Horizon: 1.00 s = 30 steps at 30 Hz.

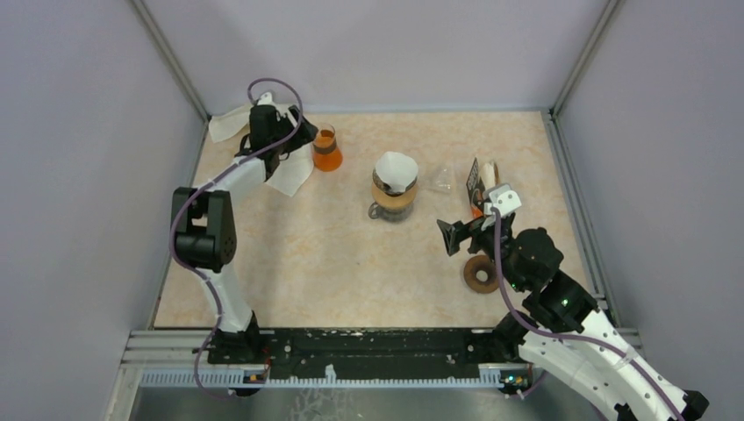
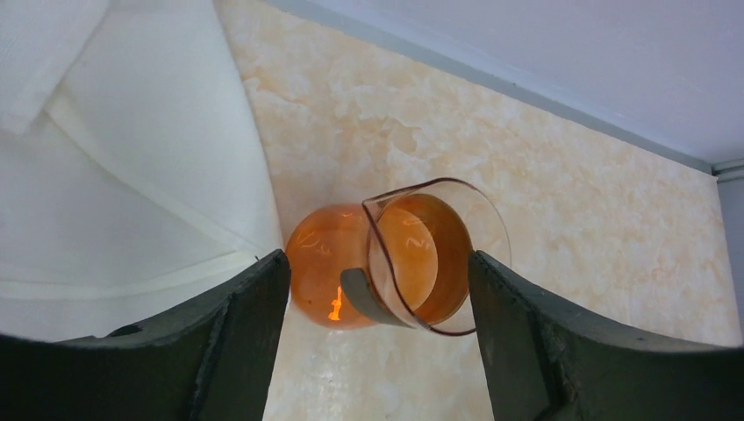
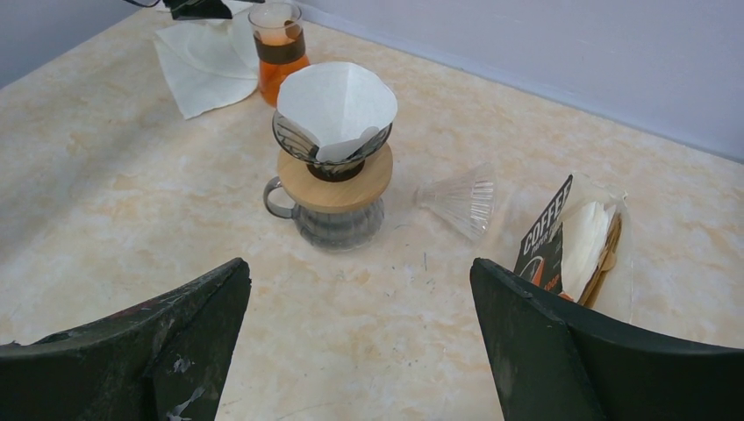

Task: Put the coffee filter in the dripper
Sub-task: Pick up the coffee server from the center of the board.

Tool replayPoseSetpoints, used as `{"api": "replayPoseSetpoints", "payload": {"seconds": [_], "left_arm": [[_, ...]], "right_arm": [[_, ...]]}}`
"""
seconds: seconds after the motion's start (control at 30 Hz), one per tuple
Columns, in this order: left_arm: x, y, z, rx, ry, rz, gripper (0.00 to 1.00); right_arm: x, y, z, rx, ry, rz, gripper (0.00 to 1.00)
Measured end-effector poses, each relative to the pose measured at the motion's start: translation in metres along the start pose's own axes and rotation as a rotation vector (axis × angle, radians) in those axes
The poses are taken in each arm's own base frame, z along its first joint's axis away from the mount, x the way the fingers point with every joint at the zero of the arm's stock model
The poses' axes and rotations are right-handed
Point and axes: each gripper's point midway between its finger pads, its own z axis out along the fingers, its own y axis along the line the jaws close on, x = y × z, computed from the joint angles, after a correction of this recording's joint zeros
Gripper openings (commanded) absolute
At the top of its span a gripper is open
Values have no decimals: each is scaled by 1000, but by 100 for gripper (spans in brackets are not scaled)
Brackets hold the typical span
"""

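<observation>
Nearest to the arm bases, a brown ring (image 1: 481,274) lies flat on the bench (image 1: 307,263), just beside the right arm. The right end effector (image 3: 355,272) hangs a little farther in, with its fingers spread wide and nothing between them, and it faces the dripper.

In the middle of the bench stands the glass dripper (image 3: 329,158) on a wooden collar (image 3: 338,186), over a ribbed glass cup with a handle (image 3: 338,224). The white coffee filter (image 3: 338,101) sits inside the dripper as an open cone, and its edge rises above the dripper's rim.

To the right of it a clear ribbed cone (image 3: 461,197) lies on its side, and beside that stands a packet of filters (image 3: 570,241) marked "COFFEE".

Farther back on the left stands a glass vessel with orange liquid (image 2: 386,263), next to a white cloth (image 2: 132,175). The left end effector (image 2: 377,259) is above them with its fingers spread. In its wrist view the vessel shows between the fingers, with no gap on either side.
</observation>
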Motion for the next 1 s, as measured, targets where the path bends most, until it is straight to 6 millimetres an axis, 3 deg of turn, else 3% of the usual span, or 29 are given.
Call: {"api": "replayPoseSetpoints", "payload": {"seconds": [0.17, 0.3, 0.43, 1.0], "left_arm": [[-6, -6, 16, 30, 8, 7, 70], [9, -2, 26, 35, 60, 11, 66], [23, 2, 33, 35, 106, 12, 55], [19, -7, 25, 77, 160, 122, 7]], "right_arm": [[1, -2, 0, 9, 2, -6, 96], [1, -3, 0, 18, 2, -7, 96], [2, -4, 0, 23, 3, -8, 96], [0, -5, -2, 26, -11, -5, 96]]}}
